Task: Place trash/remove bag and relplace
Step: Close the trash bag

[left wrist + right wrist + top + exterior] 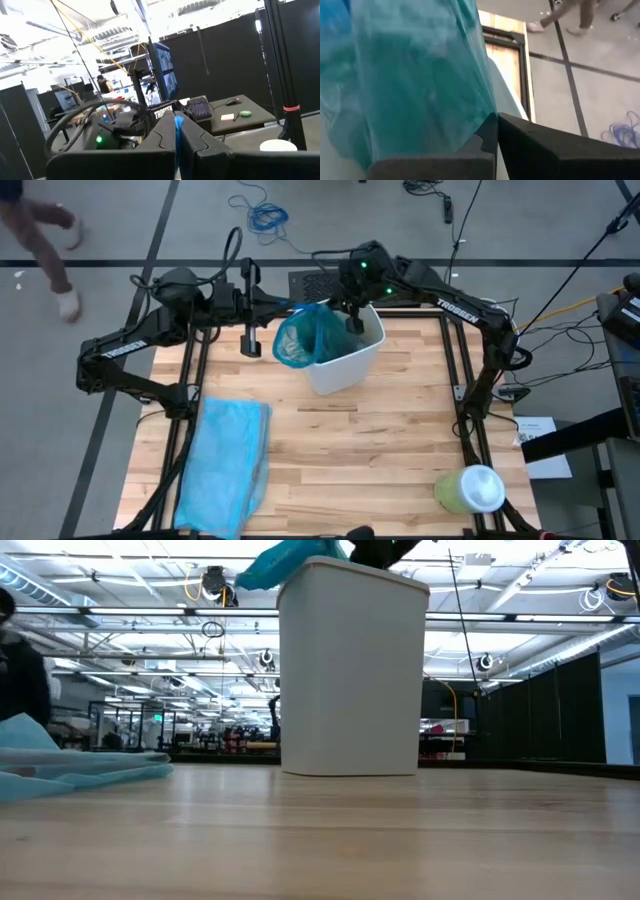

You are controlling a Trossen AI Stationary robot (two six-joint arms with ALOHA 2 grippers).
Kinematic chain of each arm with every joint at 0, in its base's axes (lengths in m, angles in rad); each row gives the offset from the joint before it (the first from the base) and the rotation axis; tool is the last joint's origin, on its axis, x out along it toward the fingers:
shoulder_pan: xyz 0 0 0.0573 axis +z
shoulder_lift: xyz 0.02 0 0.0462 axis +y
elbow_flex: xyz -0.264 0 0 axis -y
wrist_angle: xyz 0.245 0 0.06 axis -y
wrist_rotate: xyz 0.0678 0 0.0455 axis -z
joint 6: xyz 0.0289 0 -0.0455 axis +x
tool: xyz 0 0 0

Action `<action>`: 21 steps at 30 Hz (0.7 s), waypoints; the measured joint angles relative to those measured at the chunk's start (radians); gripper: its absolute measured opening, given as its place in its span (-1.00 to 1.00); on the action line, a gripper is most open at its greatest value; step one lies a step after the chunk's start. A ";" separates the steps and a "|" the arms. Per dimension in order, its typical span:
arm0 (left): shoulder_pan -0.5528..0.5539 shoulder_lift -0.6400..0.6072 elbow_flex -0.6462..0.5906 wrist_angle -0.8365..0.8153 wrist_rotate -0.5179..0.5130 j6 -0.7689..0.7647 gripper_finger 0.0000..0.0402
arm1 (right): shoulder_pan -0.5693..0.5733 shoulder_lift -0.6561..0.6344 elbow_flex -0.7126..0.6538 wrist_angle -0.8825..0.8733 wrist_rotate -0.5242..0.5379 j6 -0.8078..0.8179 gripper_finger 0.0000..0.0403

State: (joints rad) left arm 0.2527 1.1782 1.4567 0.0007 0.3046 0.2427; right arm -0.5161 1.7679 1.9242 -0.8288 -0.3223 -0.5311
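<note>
A white bin (pixel 345 360) stands at the table's far middle, seen close up in the low view (pixel 350 670). The teal bag (pixel 303 337) bulges out of its top and over its left rim; its top also shows in the low view (pixel 285 562). My left gripper (pixel 293 310) is shut at the bag's far left top. My right gripper (pixel 355 322) points down at the bin's far side, shut against the bag (pixel 420 80). A paler sky-blue bag (pixel 225 465) lies flat at the near left. The trash is hidden. My left gripper pinches a thin blue strip of the bag's top (pixel 176 131) between its two shut fingers, coming about level from the table's left. The bag hangs from there into the bin. My right gripper comes slanting down from the far right. The teal film's edge (pixel 485 107) runs into the seam between its shut fingertips; how much is caught I cannot tell.
A pale-green container with a white top (pixel 470 488) lies at the near right corner. The sky-blue bag also shows at the left of the low view (pixel 80 768). Bare wood lies in front of the bin. A person walks past beyond the far left (pixel 45 235).
</note>
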 joint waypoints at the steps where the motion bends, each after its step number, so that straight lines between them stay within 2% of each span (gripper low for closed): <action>1: 0.000 0.000 0.000 -0.002 0.000 0.000 -1.00 | -0.004 0.000 -0.011 -0.001 -0.001 0.002 -1.00; 11: 0.000 -0.002 0.000 -0.044 -0.001 0.011 -1.00 | -0.009 0.000 -0.059 0.014 0.017 0.019 -1.00; 17: -0.001 -0.005 0.000 -0.117 -0.058 0.053 -1.00 | -0.019 -0.024 -0.060 0.011 0.092 0.053 -1.00; 21: -0.001 -0.005 0.000 -0.133 -0.071 0.053 -1.00 | -0.019 -0.055 -0.060 0.013 0.095 0.061 -1.00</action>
State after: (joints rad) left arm 0.2520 1.1728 1.4570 -0.1325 0.2340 0.2958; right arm -0.5346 1.7132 1.8641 -0.8162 -0.2278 -0.4699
